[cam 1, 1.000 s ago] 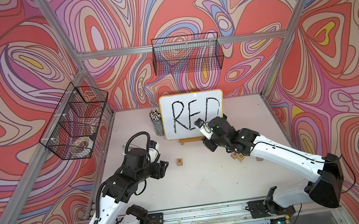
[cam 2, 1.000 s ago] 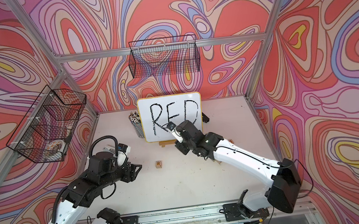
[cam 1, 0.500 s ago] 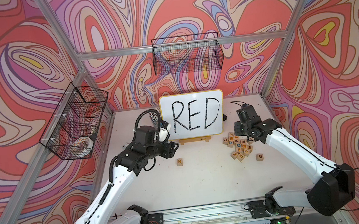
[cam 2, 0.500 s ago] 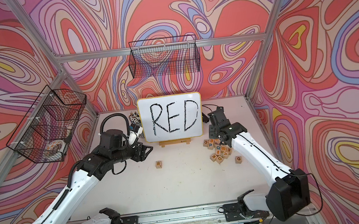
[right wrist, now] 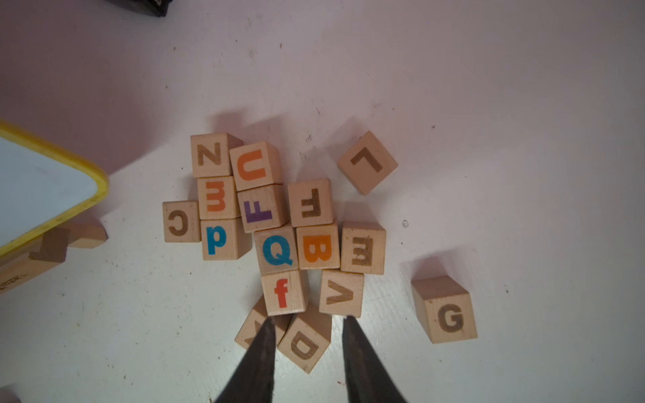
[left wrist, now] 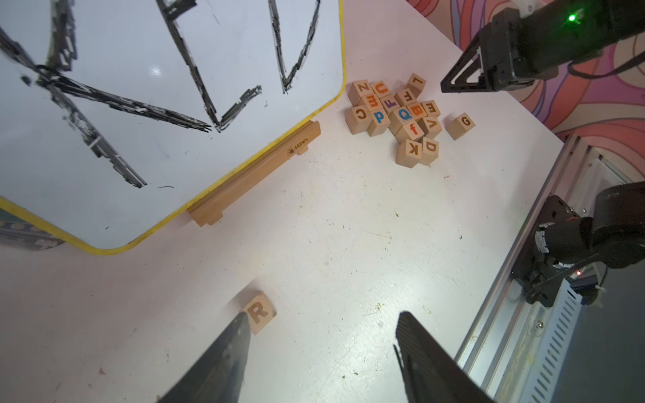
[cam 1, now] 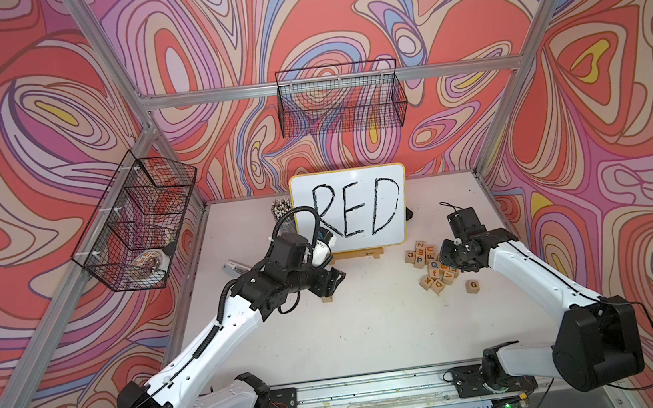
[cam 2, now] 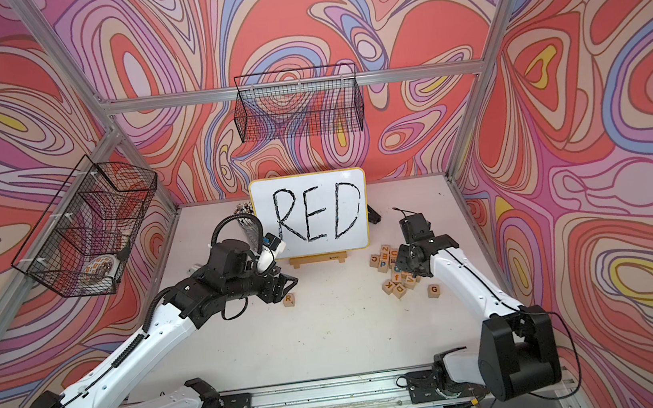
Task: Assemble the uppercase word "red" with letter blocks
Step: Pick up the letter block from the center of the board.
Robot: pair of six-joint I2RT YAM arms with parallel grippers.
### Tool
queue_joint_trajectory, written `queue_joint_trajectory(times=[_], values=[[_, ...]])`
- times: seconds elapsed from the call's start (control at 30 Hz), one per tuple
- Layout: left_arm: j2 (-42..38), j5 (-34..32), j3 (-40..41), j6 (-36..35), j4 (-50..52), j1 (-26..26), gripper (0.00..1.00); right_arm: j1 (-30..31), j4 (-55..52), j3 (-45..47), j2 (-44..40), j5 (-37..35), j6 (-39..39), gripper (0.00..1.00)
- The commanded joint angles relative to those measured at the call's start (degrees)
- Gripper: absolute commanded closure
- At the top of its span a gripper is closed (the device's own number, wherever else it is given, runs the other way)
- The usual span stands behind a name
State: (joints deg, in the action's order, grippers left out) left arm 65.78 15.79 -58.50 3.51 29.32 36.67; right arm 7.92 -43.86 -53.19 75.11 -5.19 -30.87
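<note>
Barely begun: only R (left wrist: 258, 313) stands alone on the table (left wrist: 349, 244) before the whiteboard (left wrist: 104, 157). The left gripper (left wrist: 323, 314) is spread wide beside it, one finger at its edge, holding nothing. Across at the pile (right wrist: 275, 249), the right gripper (right wrist: 307, 321) hovers with its fingers apart, holding nothing, and D (right wrist: 303, 343) still lies on the table at the heap's edge. E (right wrist: 363, 249) lies untouched among the stray letters, touching B (right wrist: 317, 247). Judged from this, two blocks remain to be carried over and lined up after R.
</note>
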Motion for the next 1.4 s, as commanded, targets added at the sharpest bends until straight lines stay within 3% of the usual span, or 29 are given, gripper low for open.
queue_joint_trajectory(times=[0.0,0.27,0.6,1.37], values=[[0.57,-1.79,-0.12,-1.39,0.67,0.69,0.31,-0.18,0.89,0.73,0.57,2.44,-0.99,0.65],[0.30,-2.44,0.14,-1.31,0.66,1.91,0.31,-1.36,-1.01,0.12,3.19,-2.36,-1.66,0.63],[-0.18,-2.54,0.05,-1.24,0.78,2.56,0.31,-6.99,1.74,0.74,6.82,0.10,-0.84,0.63],[-0.12,-2.79,0.23,-1.27,0.70,2.62,0.31,-9.06,6.39,-1.39,15.10,2.63,1.84,0.64]])
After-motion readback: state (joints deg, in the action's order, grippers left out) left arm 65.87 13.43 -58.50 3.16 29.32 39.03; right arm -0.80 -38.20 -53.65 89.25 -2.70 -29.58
